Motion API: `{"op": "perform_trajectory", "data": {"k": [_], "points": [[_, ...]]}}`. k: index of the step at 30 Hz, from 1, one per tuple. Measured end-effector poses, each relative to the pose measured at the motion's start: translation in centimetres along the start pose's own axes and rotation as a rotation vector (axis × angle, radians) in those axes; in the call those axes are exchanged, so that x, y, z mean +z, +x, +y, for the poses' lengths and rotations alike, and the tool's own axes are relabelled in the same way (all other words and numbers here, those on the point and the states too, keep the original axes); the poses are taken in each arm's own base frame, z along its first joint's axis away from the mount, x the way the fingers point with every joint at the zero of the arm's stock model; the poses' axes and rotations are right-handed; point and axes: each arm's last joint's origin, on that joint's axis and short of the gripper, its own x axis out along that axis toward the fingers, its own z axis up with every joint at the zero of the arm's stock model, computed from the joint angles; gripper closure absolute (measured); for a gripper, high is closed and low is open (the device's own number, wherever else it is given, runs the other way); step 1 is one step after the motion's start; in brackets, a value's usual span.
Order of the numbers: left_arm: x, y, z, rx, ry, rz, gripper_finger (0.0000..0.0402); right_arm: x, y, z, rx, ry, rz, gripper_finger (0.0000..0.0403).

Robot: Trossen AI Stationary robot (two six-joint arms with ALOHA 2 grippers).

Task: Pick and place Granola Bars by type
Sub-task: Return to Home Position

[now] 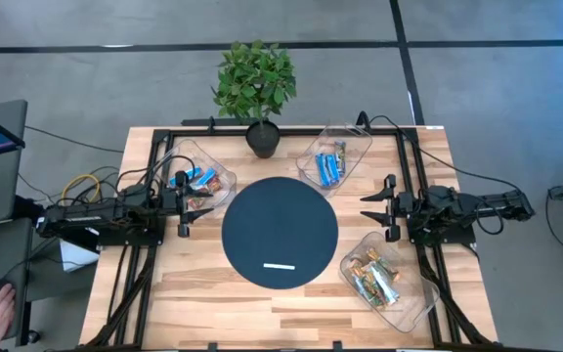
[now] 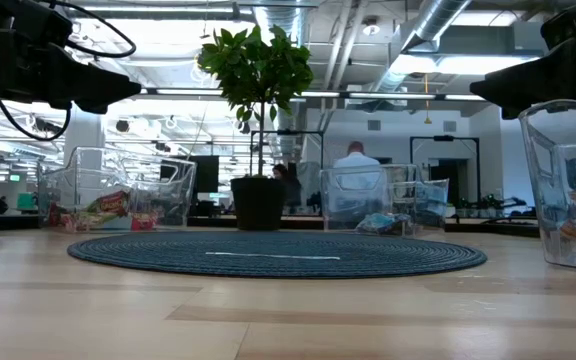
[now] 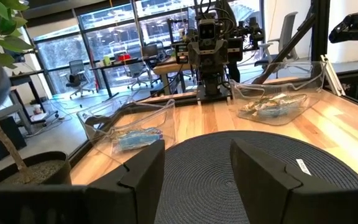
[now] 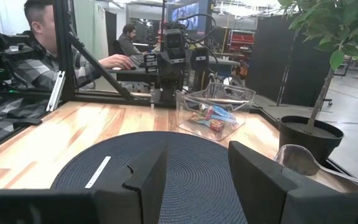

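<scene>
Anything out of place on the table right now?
One oddity: the left tray seems to hold blue-wrapped bars among red-brown ones. A white strip lies on the mat. The left gripper and right gripper wait open.

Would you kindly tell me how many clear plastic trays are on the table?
3. One tray lies beside the left gripper, one just right of the potted plant, one at the high view's lower right, near the right gripper. None appears hidden.
</scene>
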Motion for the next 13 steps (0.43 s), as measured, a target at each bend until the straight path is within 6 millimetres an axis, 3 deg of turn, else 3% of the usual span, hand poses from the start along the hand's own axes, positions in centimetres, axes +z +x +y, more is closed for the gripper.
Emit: {"op": "perform_trajectory", "data": {"k": [13], "points": [[0.01,0.0,0.0,0.0,-0.002,0.0,0.0224,0.0,0.0,0.0,0.0,0.0,0.0,0.0237]]}}
